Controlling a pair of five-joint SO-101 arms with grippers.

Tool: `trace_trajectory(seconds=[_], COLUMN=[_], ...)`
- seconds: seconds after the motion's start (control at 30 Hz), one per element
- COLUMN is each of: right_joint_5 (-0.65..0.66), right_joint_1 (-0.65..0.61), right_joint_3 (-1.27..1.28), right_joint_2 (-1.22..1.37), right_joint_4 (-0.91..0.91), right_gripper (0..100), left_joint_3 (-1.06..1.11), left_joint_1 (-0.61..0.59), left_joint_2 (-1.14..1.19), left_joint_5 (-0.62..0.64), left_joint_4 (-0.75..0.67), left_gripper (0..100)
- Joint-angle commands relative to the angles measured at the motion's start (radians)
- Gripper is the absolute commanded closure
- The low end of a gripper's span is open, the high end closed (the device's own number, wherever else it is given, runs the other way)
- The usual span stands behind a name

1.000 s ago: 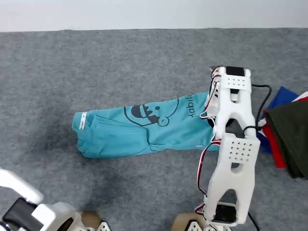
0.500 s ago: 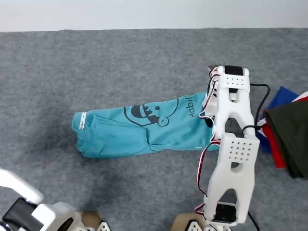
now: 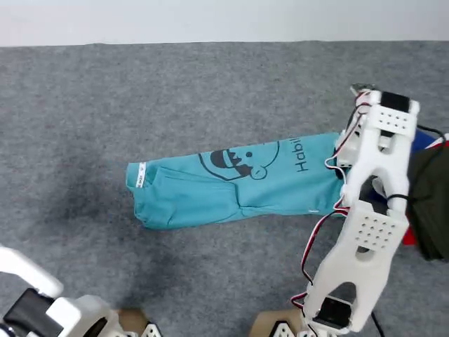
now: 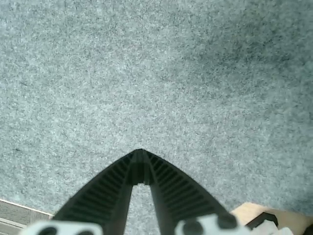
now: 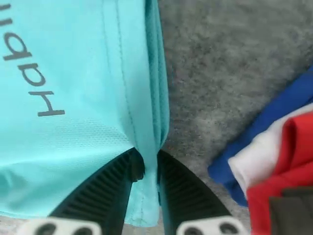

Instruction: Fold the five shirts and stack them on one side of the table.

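A teal shirt (image 3: 238,184) with a dark printed figure lies folded into a long strip across the grey table. My right gripper (image 5: 145,169) is shut on the teal shirt's (image 5: 73,98) hem at its right end, beside the stack; in the high view the right arm (image 3: 368,203) covers that end. A stack of folded shirts (image 3: 428,196), dark green on top with red, white and blue below, sits at the table's right edge and appears in the right wrist view as blue, white and red layers (image 5: 274,166). My left gripper (image 4: 141,166) is shut over bare carpet.
The left arm's white base (image 3: 49,309) sits at the near left corner. Grey carpet (image 3: 175,91) covers the table, with open room behind and to the left of the teal shirt. A pale wall strip (image 3: 224,21) runs along the far edge.
My right gripper has pulled the teal shirt to the right, toward the stack; the whole shirt slid about thirty pixels that way. The left arm has kept still.
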Motion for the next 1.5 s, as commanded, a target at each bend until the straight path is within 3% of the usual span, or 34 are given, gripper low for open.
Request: trace_trajectory(seconds=[0.0,0.4,0.67,1.13,1.47], right_joint_5=[0.032,0.015,0.011,0.055,0.055], right_joint_1=[-0.019,-0.486,-0.748,-1.009,-1.116], right_joint_3=[-0.037,-0.035,-0.035,-0.037,-0.038], right_joint_2=[-0.090,-0.188,-0.186,-0.150,-0.070], right_joint_4=[0.027,0.087,0.004,-0.199,-0.306], right_gripper=[98.9,98.9,98.9,98.8,98.8], left_joint_3=[0.001,0.027,0.027,0.028,0.153], left_joint_1=[0.008,0.008,0.008,0.002,0.000], left_joint_2=[-0.052,-0.054,-0.054,-0.046,-0.054], left_joint_5=[-0.006,-0.006,-0.005,-0.003,-0.003], left_joint_4=[0.023,0.021,0.021,0.021,-0.043], left_gripper=[100,100,100,100,100])
